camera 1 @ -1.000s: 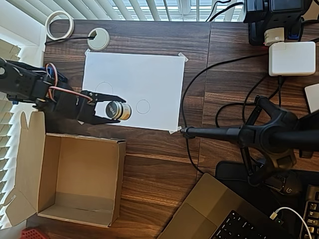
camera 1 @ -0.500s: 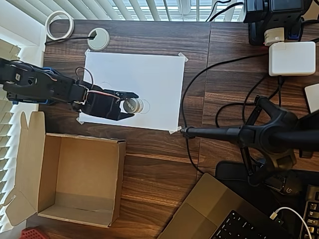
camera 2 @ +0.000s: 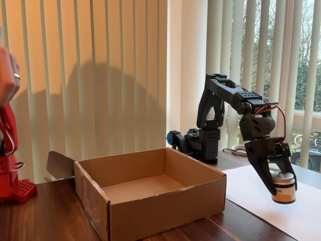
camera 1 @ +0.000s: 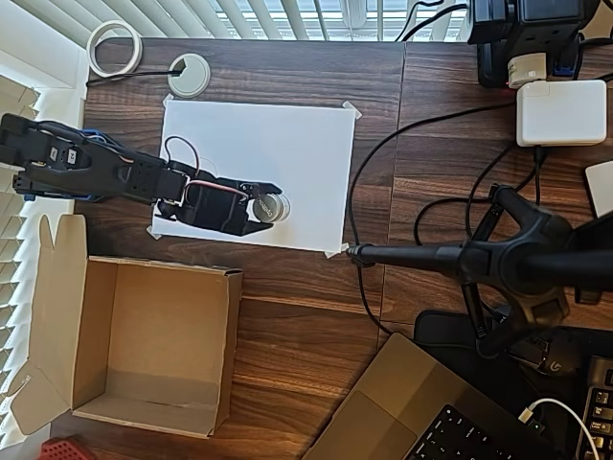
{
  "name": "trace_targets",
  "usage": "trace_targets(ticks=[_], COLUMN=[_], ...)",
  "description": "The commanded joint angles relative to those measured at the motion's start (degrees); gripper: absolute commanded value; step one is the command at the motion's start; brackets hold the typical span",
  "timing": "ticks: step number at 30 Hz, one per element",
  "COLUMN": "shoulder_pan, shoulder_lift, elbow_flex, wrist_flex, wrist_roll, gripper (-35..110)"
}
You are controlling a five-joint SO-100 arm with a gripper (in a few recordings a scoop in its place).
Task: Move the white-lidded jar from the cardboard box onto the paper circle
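In the overhead view, our pincer [camera 1: 265, 206] is clamped on the white-lidded jar [camera 1: 269, 206], lid up, over the white paper [camera 1: 287, 144]. The paper circle lies hidden beneath it, so the coming move is, we judge, straight down. The cardboard box [camera 1: 144, 422] sits in front and to one side.

In the fixed view, the jar [camera 2: 284, 187] hangs upright between the pincer's [camera 2: 282, 185] fingers, just above the paper [camera 2: 251, 188] on the counter [camera 2: 45, 221]. We read no labels.

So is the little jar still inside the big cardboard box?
No, the cardboard box holds nothing, and the gripper holds the white-lidded jar over the white paper.
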Motion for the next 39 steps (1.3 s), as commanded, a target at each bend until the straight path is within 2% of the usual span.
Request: trace_targets(ticks=[1,10,39], shoulder_pan=[0.26,-0.26,-0.7], shoulder_lift=[2.02,3.08,2.11], elbow_flex=[-0.18,4.48,4.22], wrist_flex=[-0.88,-2.02,-3.96], wrist_roll=[-0.53,-1.14,-0.97], gripper=[11,10,10])
